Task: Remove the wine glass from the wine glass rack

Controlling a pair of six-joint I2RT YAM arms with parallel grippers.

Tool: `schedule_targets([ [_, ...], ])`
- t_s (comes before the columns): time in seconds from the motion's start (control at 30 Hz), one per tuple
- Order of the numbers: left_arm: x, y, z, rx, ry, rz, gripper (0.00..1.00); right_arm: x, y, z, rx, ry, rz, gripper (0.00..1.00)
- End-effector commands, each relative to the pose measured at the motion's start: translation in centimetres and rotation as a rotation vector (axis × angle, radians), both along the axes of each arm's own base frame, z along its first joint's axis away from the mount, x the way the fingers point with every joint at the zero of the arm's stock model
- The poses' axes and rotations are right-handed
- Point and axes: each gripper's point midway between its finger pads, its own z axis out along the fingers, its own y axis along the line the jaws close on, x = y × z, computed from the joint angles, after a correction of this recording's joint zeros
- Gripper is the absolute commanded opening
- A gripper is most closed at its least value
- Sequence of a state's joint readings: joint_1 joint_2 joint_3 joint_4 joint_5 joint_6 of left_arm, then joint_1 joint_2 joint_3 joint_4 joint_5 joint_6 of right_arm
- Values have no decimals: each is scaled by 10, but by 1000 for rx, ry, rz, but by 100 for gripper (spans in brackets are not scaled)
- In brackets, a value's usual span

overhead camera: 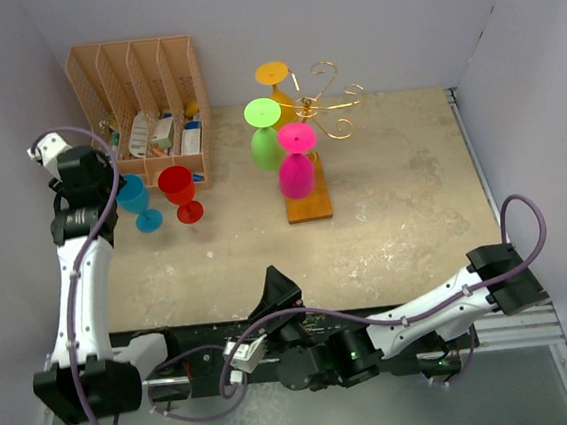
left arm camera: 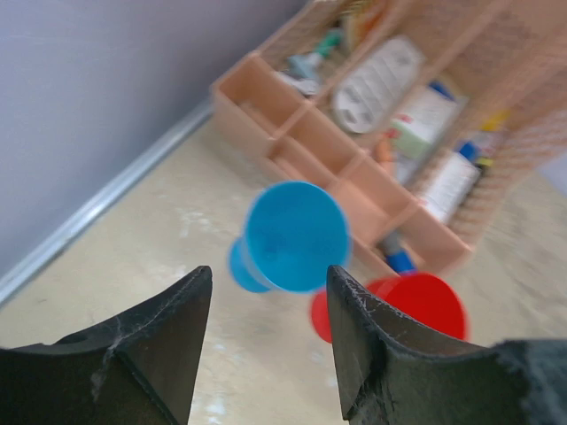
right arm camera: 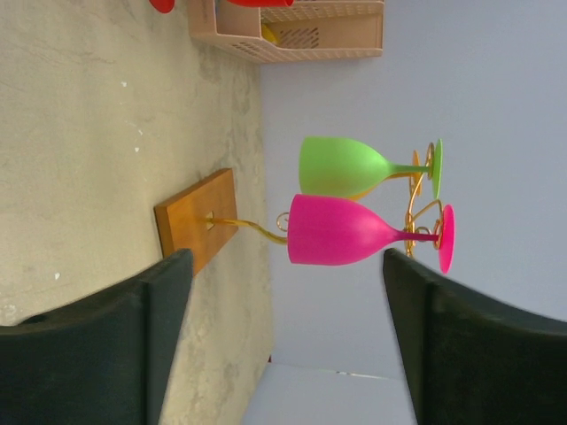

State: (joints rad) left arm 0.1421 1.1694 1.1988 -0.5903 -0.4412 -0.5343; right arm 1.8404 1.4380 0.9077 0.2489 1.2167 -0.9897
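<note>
The wine glass rack [overhead camera: 325, 100], gold wire on an orange-brown wooden base [overhead camera: 309, 202], stands at the middle back of the table. A pink wine glass [overhead camera: 296, 168], a green one [overhead camera: 263, 134] and an orange one [overhead camera: 272, 76] hang from it upside down. The right wrist view shows the pink glass [right arm camera: 345, 230] and the green glass [right arm camera: 341, 166] on the rack [right arm camera: 415, 208], some way off. My right gripper [overhead camera: 275, 286] [right arm camera: 286, 255] is open and empty near the front edge. Open too, my left gripper [left arm camera: 266, 274] hovers above a blue glass [overhead camera: 136, 199] [left arm camera: 292, 237] on the table.
A red glass [overhead camera: 180, 190] [left arm camera: 416, 305] stands beside the blue one. Behind them is a peach slotted file organizer [overhead camera: 143, 105] [left arm camera: 372, 150] holding small items. Walls close the table in at the back and on both sides.
</note>
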Motion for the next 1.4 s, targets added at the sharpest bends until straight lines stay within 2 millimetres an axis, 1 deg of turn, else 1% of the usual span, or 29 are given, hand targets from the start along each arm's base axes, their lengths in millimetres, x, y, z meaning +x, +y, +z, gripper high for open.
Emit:
schedule_targets([
  [0.0,6,-51,39,-31,-252,-262,58,7,8,37,184,91,-48,77],
  [0.1,9,-99,59,-59,-374,-512,57,17,17,76,324,177,-61,32],
  [0.17,10,-122,68,-69,-404,-637,56,28,21,115,453,223,-67,5],
  [0.2,10,-130,70,-70,-409,-679,55,33,23,135,518,243,-64,0],
  [0.27,10,-141,73,-78,-419,-738,55,44,21,187,683,283,-59,0],
  [0.33,10,-147,74,-89,-427,-770,54,60,15,230,866,368,-71,0],
  [0.43,10,-152,73,-108,-426,-789,55,97,1,273,1110,616,-68,0],
  [0.47,9,-154,75,-109,-429,-795,55,108,-6,284,1184,683,-59,1],
  [0.5,8,-155,75,-110,-432,-797,55,116,-15,295,1255,710,-56,15],
  [0.57,7,-156,77,-109,-435,-799,55,120,-32,316,1364,719,-17,71],
  [0.6,7,-156,77,-108,-436,-800,55,119,-39,326,1436,741,13,91],
  [0.63,7,-157,77,-108,-436,-801,55,122,-48,333,1502,779,38,97],
  [0.7,7,-158,75,-113,-431,-804,55,137,-70,339,1619,860,39,97],
  [0.73,7,-159,75,-116,-431,-807,55,147,-78,339,1641,894,43,90],
  [0.77,7,-160,75,-118,-432,-809,55,154,-84,336,1649,929,43,79],
  [0.8,7,-160,75,-121,-431,-811,55,161,-87,332,1649,971,35,64],
  [0.83,7,-160,75,-122,-431,-812,55,165,-85,324,1632,1029,29,42],
  [0.9,7,-161,75,-121,-429,-810,55,175,-77,302,1574,1153,5,5],
  [0.93,6,-161,75,-120,-429,-811,55,179,-71,291,1547,1212,-3,0],
  [0.97,6,-161,75,-118,-430,-810,55,181,-67,281,1522,1259,-11,0],
  [1.03,5,-162,75,-115,-430,-811,55,174,-69,283,1518,1279,43,0],
  [1.07,5,-162,76,-112,-430,-810,55,169,-75,287,1552,1262,60,0],
  [1.1,4,-162,76,-109,-430,-809,55,171,-83,279,1622,1247,31,0],
  [1.13,4,-162,76,-107,-430,-809,55,167,-97,284,1722,1211,40,0],
  [1.17,4,-162,76,-107,-429,-810,55,164,-111,285,1826,1186,40,15],
  [1.2,4,-163,75,-110,-429,-810,55,161,-123,287,1902,1166,51,36],
  [1.23,5,-163,75,-111,-429,-810,55,158,-131,287,1937,1157,52,49],
  [1.3,6,-163,74,-118,-425,-812,56,160,-134,277,1929,1191,-11,61],
  [1.37,6,-165,73,-124,-422,-816,55,165,-125,261,1901,1269,-78,66],
])
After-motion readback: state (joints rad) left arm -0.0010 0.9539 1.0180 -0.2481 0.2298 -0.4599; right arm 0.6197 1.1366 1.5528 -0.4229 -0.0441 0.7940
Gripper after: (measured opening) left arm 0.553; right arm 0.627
